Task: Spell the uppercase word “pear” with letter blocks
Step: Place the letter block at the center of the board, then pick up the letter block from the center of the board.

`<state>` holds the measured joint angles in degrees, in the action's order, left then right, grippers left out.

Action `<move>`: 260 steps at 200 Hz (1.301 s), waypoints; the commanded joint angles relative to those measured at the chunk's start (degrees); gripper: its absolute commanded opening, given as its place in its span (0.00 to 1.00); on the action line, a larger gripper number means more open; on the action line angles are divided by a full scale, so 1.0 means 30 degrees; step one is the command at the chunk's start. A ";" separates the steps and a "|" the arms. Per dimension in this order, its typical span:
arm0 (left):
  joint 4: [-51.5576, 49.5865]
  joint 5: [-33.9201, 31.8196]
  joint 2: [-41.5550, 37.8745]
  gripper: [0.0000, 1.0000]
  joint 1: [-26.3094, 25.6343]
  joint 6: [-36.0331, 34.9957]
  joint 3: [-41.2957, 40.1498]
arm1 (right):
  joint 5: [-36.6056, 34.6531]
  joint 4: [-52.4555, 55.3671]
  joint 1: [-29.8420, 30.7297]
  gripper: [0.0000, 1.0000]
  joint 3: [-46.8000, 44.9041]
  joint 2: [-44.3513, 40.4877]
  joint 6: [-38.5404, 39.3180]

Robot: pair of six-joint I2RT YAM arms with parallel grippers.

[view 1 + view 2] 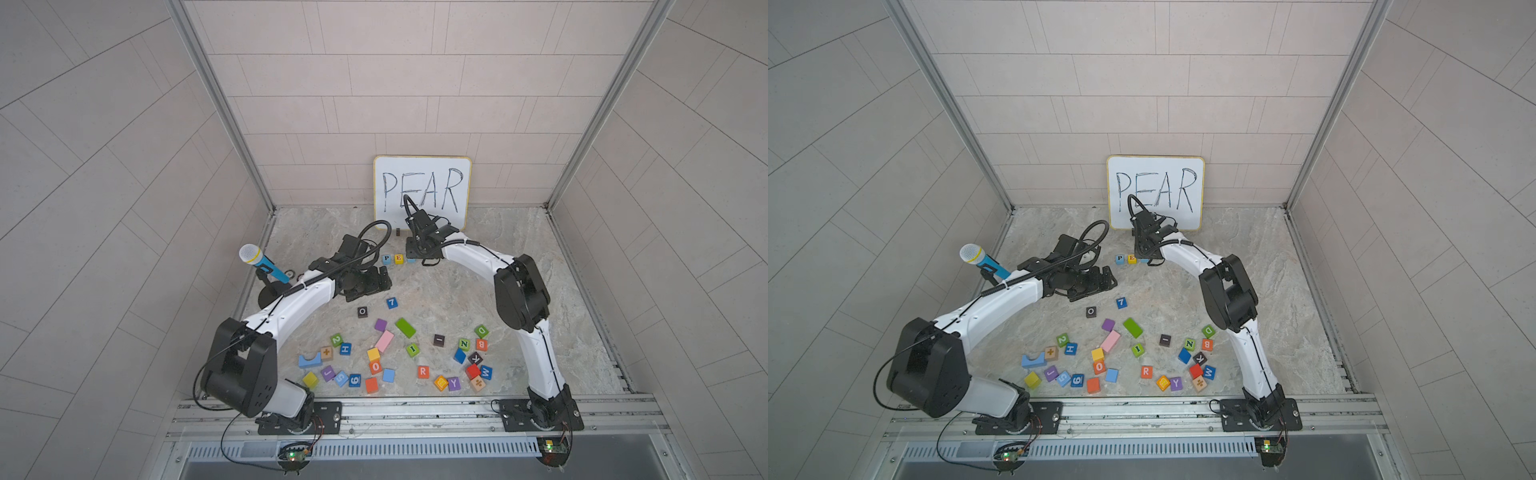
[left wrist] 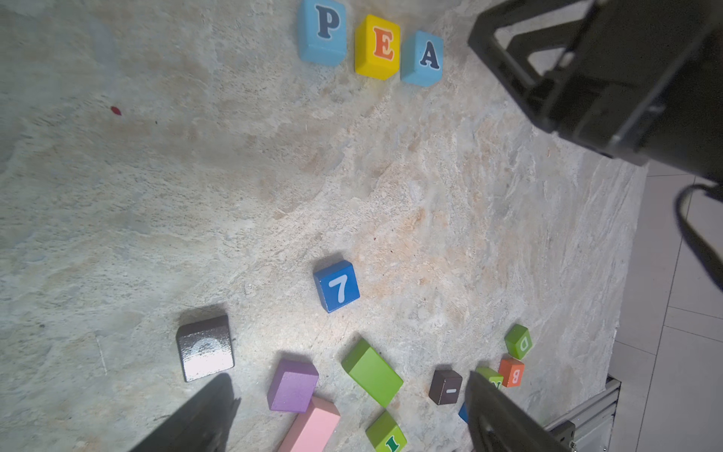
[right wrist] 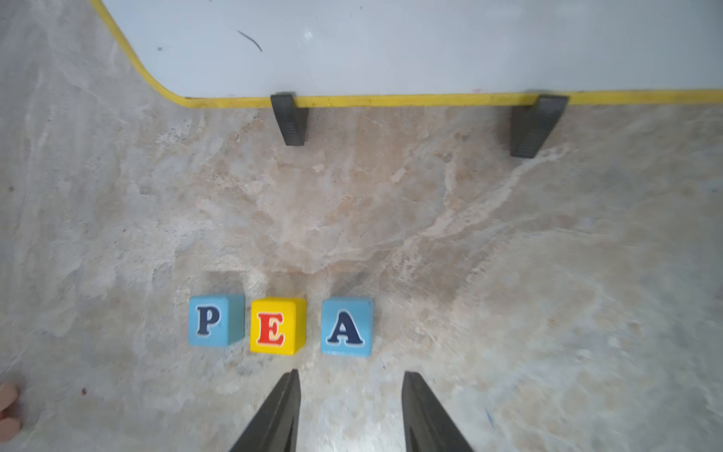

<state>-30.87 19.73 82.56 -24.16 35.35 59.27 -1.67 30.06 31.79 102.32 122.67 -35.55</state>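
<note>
Three blocks stand in a row on the bench [image 3: 508,254], near the whiteboard [image 1: 422,191]: the blue P block [image 3: 213,321], the yellow E block [image 3: 276,326] and the blue A block [image 3: 346,326]. A sits just beside E, with a small gap.

The right claw [image 3: 351,372] is open and holds nothing. Its tips point at the A block but do not touch it. The left claw [image 2: 348,375] is open wide and empty too, near the 7 block [image 2: 336,287].

I think the A step is done. The orange R block [image 1: 422,371] lies well apart, near the front of the bench. Next, a claw must fetch it and set it just past A, letter up.
</note>
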 commanded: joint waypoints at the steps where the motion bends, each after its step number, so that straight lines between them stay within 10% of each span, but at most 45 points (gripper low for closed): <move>1: 0.0271 0.0414 -0.0861 0.95 -0.0407 0.0366 -0.0801 | -0.0533 0.0287 0.0242 0.46 -0.2089 -0.2542 0.0627; 104: -0.0179 0.0769 -0.3694 0.95 -0.2305 0.0772 -0.4035 | -0.0842 0.1721 0.0595 0.46 -1.5626 -1.4061 0.1387; 260: 0.0018 0.1832 -0.1532 0.95 -0.2337 -0.0862 -0.2466 | 0.2037 0.3227 0.1344 0.46 -1.9557 -1.8232 0.3083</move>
<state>-30.20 24.43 77.14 -30.94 34.15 50.43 0.54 40.16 33.82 44.36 70.59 -27.20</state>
